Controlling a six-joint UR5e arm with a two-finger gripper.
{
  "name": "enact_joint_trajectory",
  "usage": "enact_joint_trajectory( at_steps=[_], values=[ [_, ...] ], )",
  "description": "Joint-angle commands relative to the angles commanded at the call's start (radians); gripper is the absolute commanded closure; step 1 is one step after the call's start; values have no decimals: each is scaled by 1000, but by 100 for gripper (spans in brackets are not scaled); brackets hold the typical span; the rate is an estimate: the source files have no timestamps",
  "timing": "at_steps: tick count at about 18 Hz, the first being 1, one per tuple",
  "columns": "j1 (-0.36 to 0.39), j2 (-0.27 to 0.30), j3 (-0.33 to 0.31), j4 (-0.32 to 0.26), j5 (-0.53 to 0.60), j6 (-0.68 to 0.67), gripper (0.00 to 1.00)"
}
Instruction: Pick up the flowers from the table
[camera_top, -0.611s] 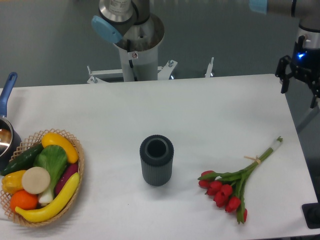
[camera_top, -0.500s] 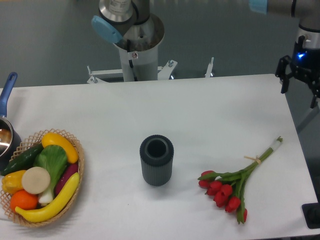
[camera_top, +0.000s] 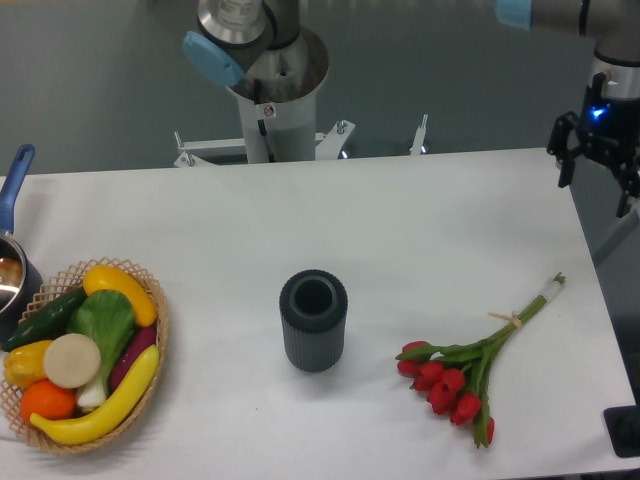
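The flowers (camera_top: 470, 368), a small bunch of red tulips with green stems tied with a pale band, lie flat on the white table (camera_top: 400, 230) at the front right, blooms toward the front, stem ends pointing to the back right. My gripper (camera_top: 596, 188) hangs at the table's far right edge, well behind and to the right of the flowers, its black fingers spread apart and empty. Part of it runs off the frame's right edge.
A dark grey ribbed cylinder vase (camera_top: 313, 320) stands upright in the middle, left of the flowers. A wicker basket (camera_top: 150, 390) of plastic fruit and vegetables sits at the front left. A pot with a blue handle (camera_top: 12, 190) is at the left edge. The arm's base (camera_top: 270, 90) stands behind the table.
The gripper has hardly moved at the right edge. The flowers and everything else have not moved.
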Motion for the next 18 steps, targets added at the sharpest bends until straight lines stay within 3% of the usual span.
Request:
enact_joint_trajectory(
  at_steps=[5, 12, 18],
  values=[
    [-5, -2, -6, -9, -5, -136, 0],
    [-83, -46, -28, 2, -3, -389, 0],
    [-143, -127, -15, 57, -2, -420, 0]
  ],
)
